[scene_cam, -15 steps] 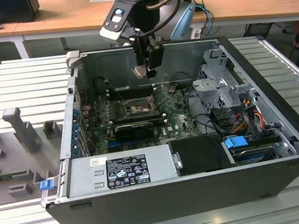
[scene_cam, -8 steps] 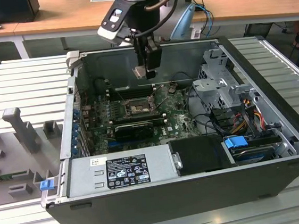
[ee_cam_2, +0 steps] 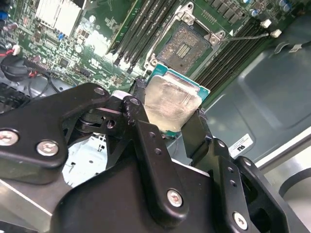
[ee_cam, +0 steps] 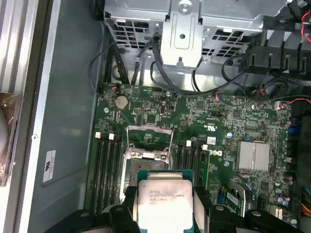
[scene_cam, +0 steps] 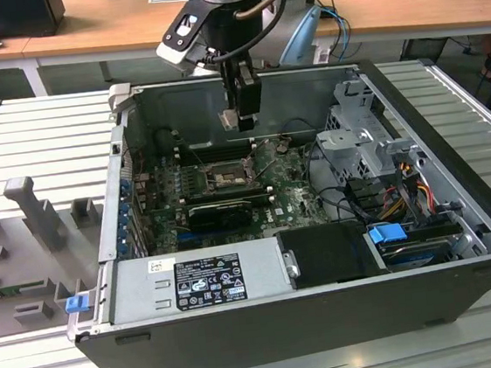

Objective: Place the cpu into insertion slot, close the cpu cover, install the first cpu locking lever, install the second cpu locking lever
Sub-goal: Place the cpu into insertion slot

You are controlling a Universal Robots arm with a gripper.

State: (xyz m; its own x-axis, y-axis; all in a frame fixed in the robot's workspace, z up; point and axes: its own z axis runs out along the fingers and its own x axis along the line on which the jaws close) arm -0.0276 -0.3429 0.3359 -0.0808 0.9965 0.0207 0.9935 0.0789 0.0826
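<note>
Jaws clamped on cpu (ee_cam_2: 171,103), hovering above open insertion slot (ee_cam_2: 187,46) on motherboard (scene_cam: 295,192) inside open-topped computer case (scene_cam: 270,335).

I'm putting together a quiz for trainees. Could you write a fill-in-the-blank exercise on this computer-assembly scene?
1. The gripper holds the cpu ____ the circuit board, not resting on it.
2. The insertion slot is ____: no chip sits in it.
3. The circuit board is ____ in colour.
Missing words: above; empty; green.
</note>
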